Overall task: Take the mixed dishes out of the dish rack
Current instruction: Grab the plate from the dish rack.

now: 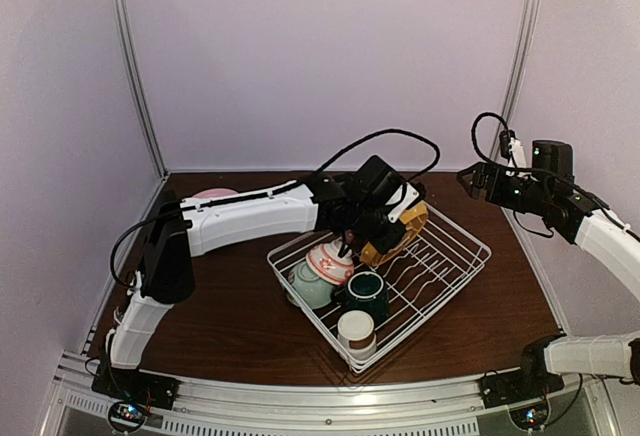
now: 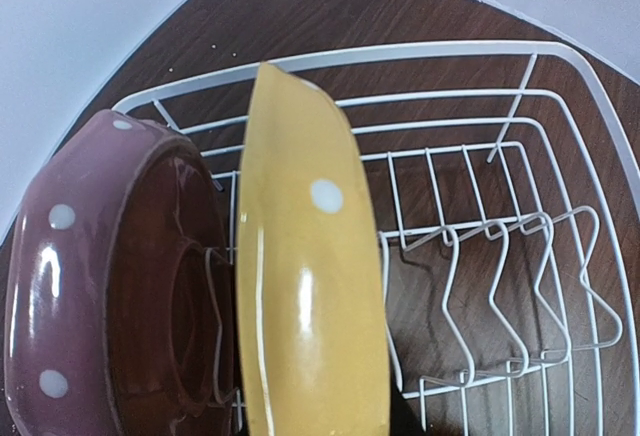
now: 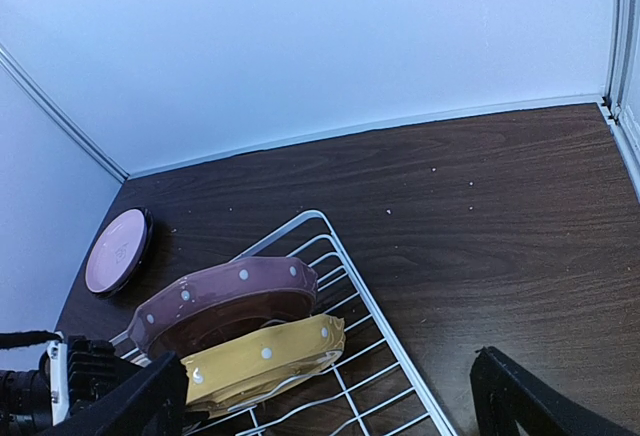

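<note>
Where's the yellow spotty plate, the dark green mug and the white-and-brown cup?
Yellow white-spotted plate (image 2: pixel 310 286): left wrist view, glossy middle.
Dark green mug (image 1: pixel 368 296): top view, body.
White-and-brown cup (image 1: pixel 356 326): top view, white top.

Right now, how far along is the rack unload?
Done: one pink plate lies on the table, outside the dish rack. In hand: left gripper at the yellow plate, grip unclear. Left: purple dotted dish, patterned bowl, pale green bowl, mug, cup. The right gripper is open, empty.
</note>
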